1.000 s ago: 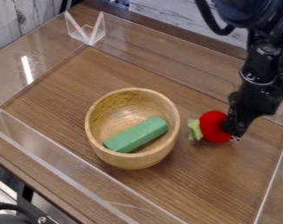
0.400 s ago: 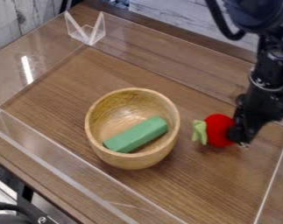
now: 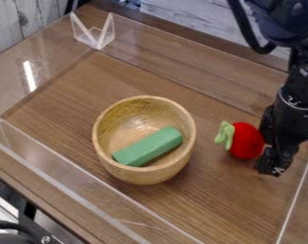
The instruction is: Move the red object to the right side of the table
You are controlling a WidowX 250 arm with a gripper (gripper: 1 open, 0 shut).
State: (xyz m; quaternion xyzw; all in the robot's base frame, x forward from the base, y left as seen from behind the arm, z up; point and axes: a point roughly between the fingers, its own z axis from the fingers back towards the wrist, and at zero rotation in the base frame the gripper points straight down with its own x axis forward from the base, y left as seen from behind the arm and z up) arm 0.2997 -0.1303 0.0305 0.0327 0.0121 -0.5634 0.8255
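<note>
Where the black arm drops in from the top right, hand (image 3: 274, 155) pointing straight down at the right side of the counter (image 3: 80, 95), just beside the red object (image 3: 247, 138) and low over the wood. Fingers dark and bunched together in this view, so impossible to tell from the single angle whether released or clenched; gap between them not readable. Red object resting on the counter surface, its red body right against the hand's left edge, green stub (image 3: 225, 133) sticking out toward the bowl. Cannot tell whether touching the hand or merely beside it.

Farther left, near the middle of the counter, a round wooden bowl (image 3: 118, 119), upright, apart from the red object. Inside it, a green block (image 3: 149, 147) lying flat and slanted across the bottom. Clear acrylic walls (image 3: 42, 52) around the counter edges, with a small clear angled piece (image 3: 92, 30) at the far left corner.
</note>
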